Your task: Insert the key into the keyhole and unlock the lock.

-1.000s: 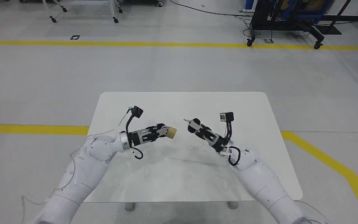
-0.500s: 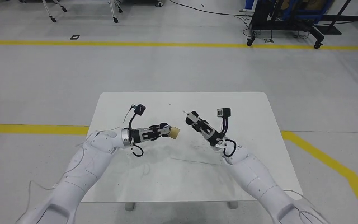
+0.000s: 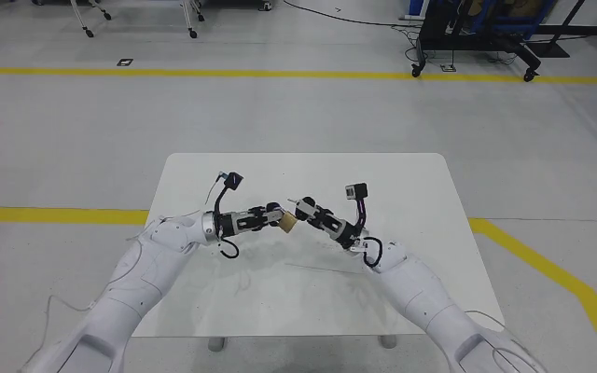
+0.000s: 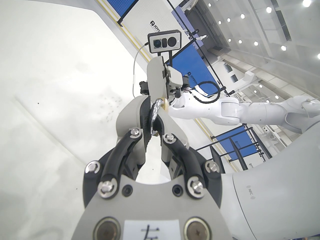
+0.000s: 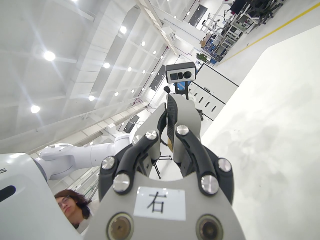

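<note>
Above the middle of the white table, the two grippers meet. My left gripper is shut on the brass padlock, its pads clamped on the silver shackle, and the brass body points toward the other arm. My right gripper is shut on the key, whose thin tip points past the padlock, behind its brass body. A small brass piece of the padlock shows between the right fingers. The tip is not in the keyhole.
Both arms hang above the tabletop, which carries only faint scuff marks. Each wrist camera sticks up beside its gripper. Yellow floor lines run behind and beside the table.
My right gripper has swung left with the key, narrowing the gap to the padlock. My left gripper with the padlock has edged slightly toward it and stayed shut.
</note>
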`<state>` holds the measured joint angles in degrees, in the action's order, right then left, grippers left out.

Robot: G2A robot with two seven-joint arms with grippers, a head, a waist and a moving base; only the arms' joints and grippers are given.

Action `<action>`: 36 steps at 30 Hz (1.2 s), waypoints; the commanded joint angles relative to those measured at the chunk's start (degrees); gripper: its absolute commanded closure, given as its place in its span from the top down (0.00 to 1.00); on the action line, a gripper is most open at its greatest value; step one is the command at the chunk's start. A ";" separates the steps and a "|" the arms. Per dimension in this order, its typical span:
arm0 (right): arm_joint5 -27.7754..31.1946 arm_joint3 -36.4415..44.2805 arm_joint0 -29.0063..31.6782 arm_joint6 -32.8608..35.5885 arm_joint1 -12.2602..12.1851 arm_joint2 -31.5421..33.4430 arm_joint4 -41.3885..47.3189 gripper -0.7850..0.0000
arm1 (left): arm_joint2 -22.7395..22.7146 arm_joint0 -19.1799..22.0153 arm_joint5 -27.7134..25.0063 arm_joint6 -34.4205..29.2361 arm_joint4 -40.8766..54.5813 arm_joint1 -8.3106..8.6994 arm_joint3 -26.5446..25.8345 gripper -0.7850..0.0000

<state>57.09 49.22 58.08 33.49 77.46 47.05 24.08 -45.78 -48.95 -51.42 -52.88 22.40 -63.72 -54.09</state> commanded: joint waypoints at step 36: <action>0.91 2.96 2.08 2.51 -0.94 3.12 3.14 0.00 | 0.06 1.12 10.40 -0.72 1.16 0.45 0.81 0.00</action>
<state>58.00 52.19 60.16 36.00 76.52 50.18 27.22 -45.84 -47.72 -44.27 -55.64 24.57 -63.16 -52.97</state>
